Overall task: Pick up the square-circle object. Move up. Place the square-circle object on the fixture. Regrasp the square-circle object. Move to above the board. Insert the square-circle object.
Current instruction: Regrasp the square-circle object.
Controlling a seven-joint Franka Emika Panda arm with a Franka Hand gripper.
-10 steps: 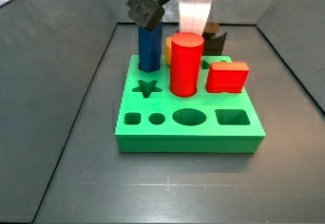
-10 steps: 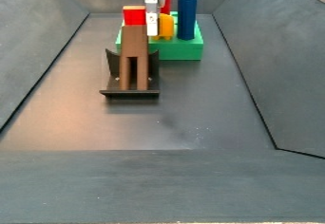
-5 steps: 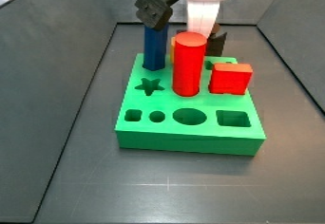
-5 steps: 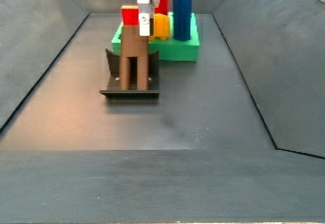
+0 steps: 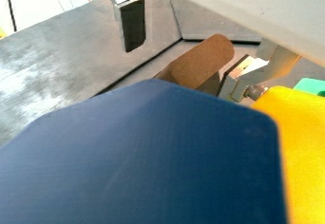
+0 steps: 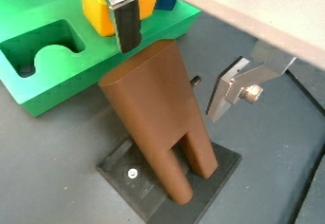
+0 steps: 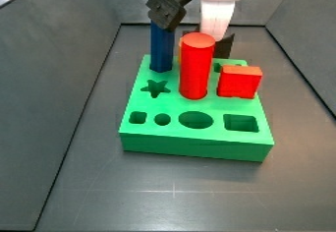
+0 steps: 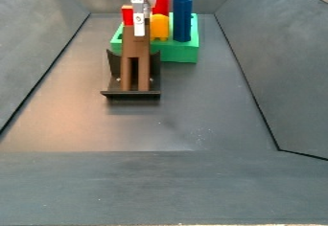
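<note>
The gripper is seen above the fixture, beside the green board, with its fingers spread wide and nothing held between them. The brown square-circle object is seen standing on the fixture, below the fingers.

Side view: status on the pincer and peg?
Pincer open, empty, over the fixture beside the board. Dark peg unheld, behind red cylinder. Blue post close by.
</note>
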